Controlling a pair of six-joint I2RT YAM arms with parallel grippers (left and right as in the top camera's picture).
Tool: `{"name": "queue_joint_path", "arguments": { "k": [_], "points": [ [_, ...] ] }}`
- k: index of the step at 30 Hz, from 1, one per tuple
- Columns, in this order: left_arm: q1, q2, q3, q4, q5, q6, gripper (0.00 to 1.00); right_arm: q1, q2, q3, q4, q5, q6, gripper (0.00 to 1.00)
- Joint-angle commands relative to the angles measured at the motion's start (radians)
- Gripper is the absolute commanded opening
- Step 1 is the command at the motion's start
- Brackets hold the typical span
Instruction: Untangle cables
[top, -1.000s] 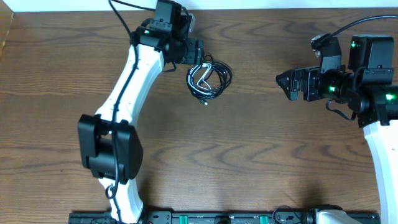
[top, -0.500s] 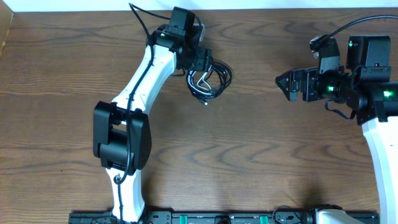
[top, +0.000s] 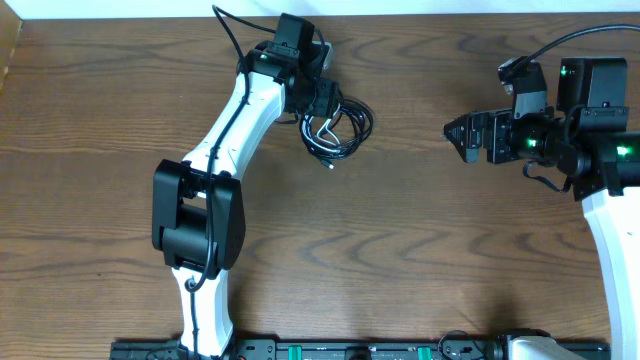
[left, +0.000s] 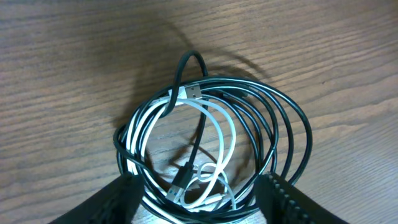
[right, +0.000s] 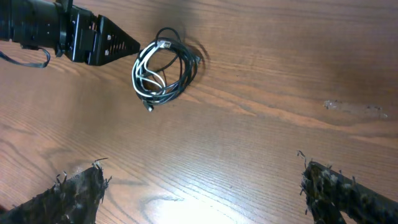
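The cables (top: 345, 130) lie in one coil on the wooden table at the back centre: several black loops (left: 292, 134) with a shorter white cable (left: 227, 134) wound inside, plug ends showing. The coil also shows in the right wrist view (right: 163, 70). My left gripper (top: 328, 103) is at the coil's left edge; in its wrist view it (left: 199, 182) is open, with a finger on each side of the coil's near part. My right gripper (top: 458, 138) is open and empty, well to the right of the coil; its fingers (right: 202, 183) hang over bare wood.
The brown wooden table (top: 400, 230) runs across the whole view. A thick black lead (top: 225, 25) runs along the left arm and loops back to its gripper. A black rail with the arm bases (top: 350, 350) lines the front edge.
My left arm has swung right, bringing its gripper from beside the coil onto its left edge. The coil and the right arm have not moved.
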Motion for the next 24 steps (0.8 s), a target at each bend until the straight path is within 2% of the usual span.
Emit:
{"name": "queue_joint_path", "arguments": {
  "k": [1, 9, 17, 24],
  "points": [
    [-0.002, 0.042, -0.004, 0.004, 0.016, 0.018, 0.58, 0.01, 0.007, 0.011, -0.002, 0.007, -0.013, 0.99],
    [-0.002, 0.1, -0.004, 0.008, 0.042, 0.006, 0.55, 0.01, 0.007, 0.011, -0.005, 0.01, -0.017, 0.99],
    [-0.016, 0.137, -0.004, 0.013, 0.046, 0.005, 0.47, 0.01, 0.007, 0.011, -0.006, 0.011, -0.02, 0.99],
    [-0.022, 0.138, -0.005, 0.02, 0.045, 0.005, 0.44, 0.01, 0.007, 0.011, -0.006, 0.018, -0.02, 0.99]
  ]
}}
